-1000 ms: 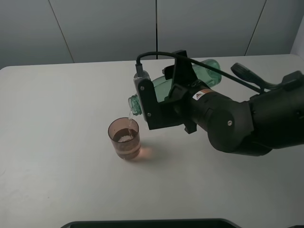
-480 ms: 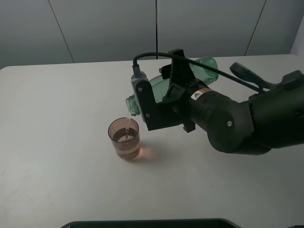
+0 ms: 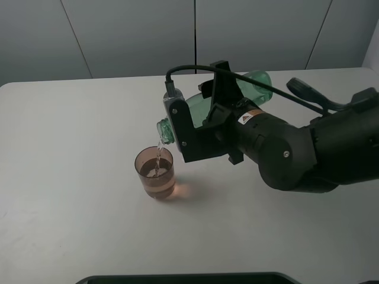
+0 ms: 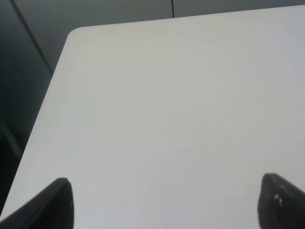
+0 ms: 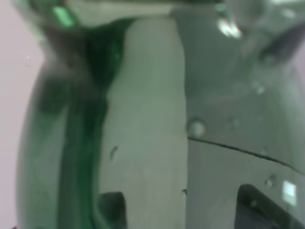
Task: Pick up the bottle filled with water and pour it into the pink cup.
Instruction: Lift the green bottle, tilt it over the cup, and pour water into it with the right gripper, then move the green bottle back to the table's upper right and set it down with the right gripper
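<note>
The green see-through bottle [image 3: 198, 107] lies almost level in the air, its open neck [image 3: 165, 130] tipped down over the pink cup [image 3: 156, 173]. A thin stream of water [image 3: 159, 151] falls from the neck into the cup, which stands upright on the white table [image 3: 71, 148] and holds some water. My right gripper [image 3: 216, 109] is shut on the bottle's body. In the right wrist view the bottle's green wall [image 5: 71, 143] fills the picture at close range. My left gripper [image 4: 169, 210] is open and empty over bare table; only its two dark fingertips [image 4: 59, 202] show.
The right arm's bulky black body [image 3: 296, 154] covers the table's right middle. A cable [image 3: 195, 69] loops above the bottle. A dark edge [image 3: 177, 278] runs along the front of the table. The table's far left corner [image 4: 76, 33] shows in the left wrist view.
The bottle's neck has shifted slightly left, and the bottle's tilt has hardly changed. Water keeps running into the cup. The cup has not moved.
</note>
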